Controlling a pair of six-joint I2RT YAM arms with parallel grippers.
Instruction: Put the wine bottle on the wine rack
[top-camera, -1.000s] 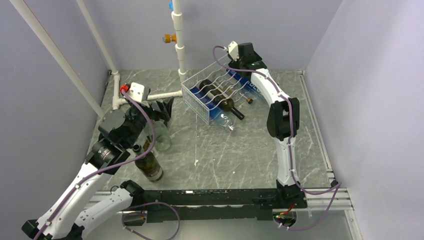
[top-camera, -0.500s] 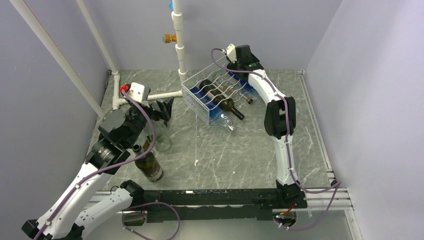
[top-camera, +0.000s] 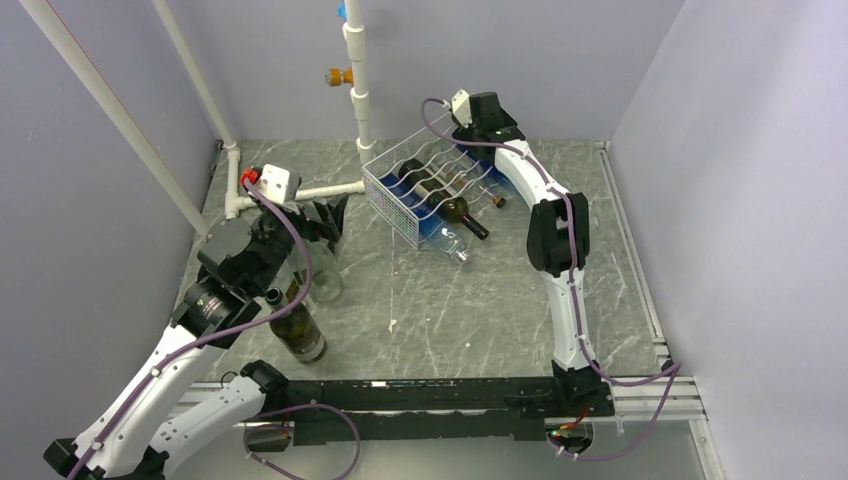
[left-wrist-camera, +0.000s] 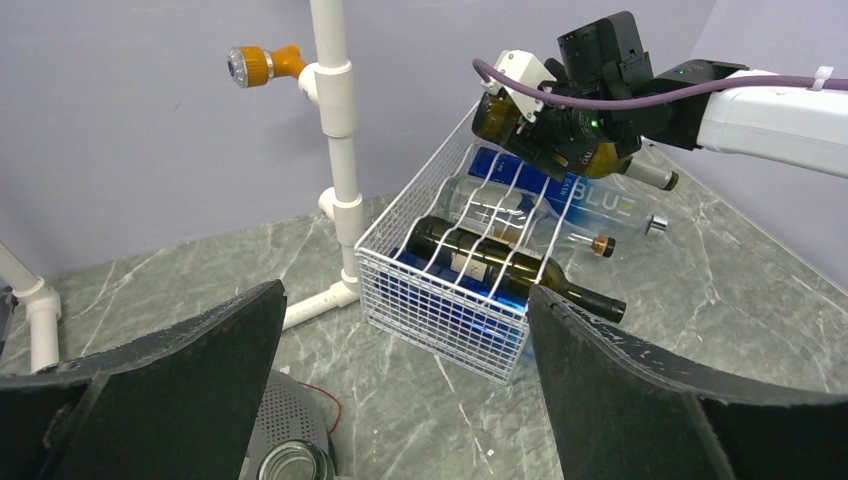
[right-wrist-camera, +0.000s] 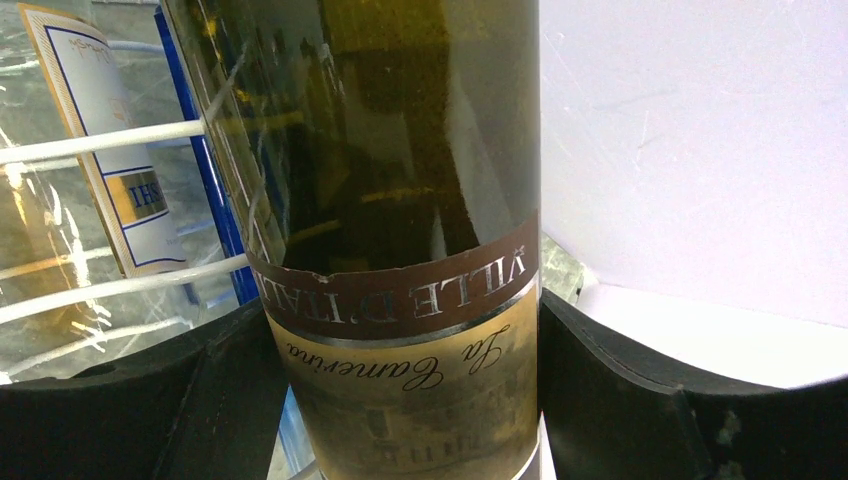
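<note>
Four bottles already lie in the white wire wine rack (top-camera: 400, 195), among them a dark glass bottle (left-wrist-camera: 500, 275) low in it and a clear bottle with a blue label (left-wrist-camera: 590, 208) behind. A fifth, the dark olive glass wine bottle (right-wrist-camera: 400, 200) with a brown and cream label, is clamped between the fingers of the right gripper (left-wrist-camera: 562, 143).

Over the last second the right arm has come down a little, lowering that bottle toward the far end of the rack. Nothing else has moved. I judge this to be the final lining-up of the bottle with a free upper cradle; it is not yet let go, so the task is close to done but unfinished.

From the left wrist view the held bottle lies tilted across the top wavy rods, base toward the back wall and neck pointing out to the right. Whether the glass touches the rods I cannot tell.

The left gripper (top-camera: 325, 215) hangs with fingers wide apart and holding nothing, well apart from the rack, above the left side of the grey marbled desk (top-camera: 450, 310).
</note>
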